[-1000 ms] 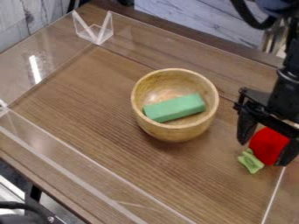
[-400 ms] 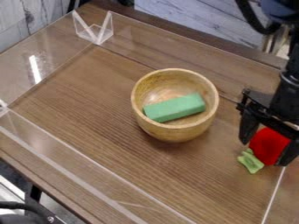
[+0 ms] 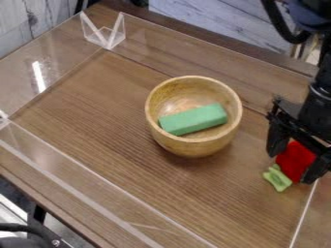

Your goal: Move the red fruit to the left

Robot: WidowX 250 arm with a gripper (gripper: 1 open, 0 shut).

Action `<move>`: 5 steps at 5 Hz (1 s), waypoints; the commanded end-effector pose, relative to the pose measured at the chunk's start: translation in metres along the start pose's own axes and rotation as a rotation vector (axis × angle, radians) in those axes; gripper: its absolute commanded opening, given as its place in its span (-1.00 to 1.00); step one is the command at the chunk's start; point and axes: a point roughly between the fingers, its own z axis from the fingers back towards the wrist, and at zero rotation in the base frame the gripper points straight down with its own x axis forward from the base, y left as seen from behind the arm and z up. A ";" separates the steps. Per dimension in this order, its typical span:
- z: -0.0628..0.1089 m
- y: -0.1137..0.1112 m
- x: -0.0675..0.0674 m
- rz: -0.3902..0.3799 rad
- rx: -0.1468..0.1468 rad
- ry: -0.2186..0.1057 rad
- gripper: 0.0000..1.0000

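Dark wood-grain table (image 3: 91,107) sat inside low clear acrylic walls (image 3: 52,174), with a small clear bracket (image 3: 103,31) at the far-left corner. Pale plank wall (image 3: 207,19) behind. Wooden bowl (image 3: 195,116) mid-table held a green block (image 3: 195,120). Gripper (image 3: 300,155) pointed down at the right edge, fingers spread wide, straddling the red fruit (image 3: 300,159), not clamped on it; its green leaf piece (image 3: 277,179) lay on the table just below

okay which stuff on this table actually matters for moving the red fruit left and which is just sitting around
For the job:
red fruit, with its green leaf end
claw, open, straddling the fruit

Just lying about:
wooden bowl
green block inside the bowl
clear plastic stand at the far corner
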 end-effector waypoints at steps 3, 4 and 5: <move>0.011 0.013 0.020 0.065 0.017 -0.072 1.00; 0.012 0.014 0.021 0.100 0.019 -0.073 -1.00; 0.007 0.010 0.034 0.119 0.016 -0.071 -1.00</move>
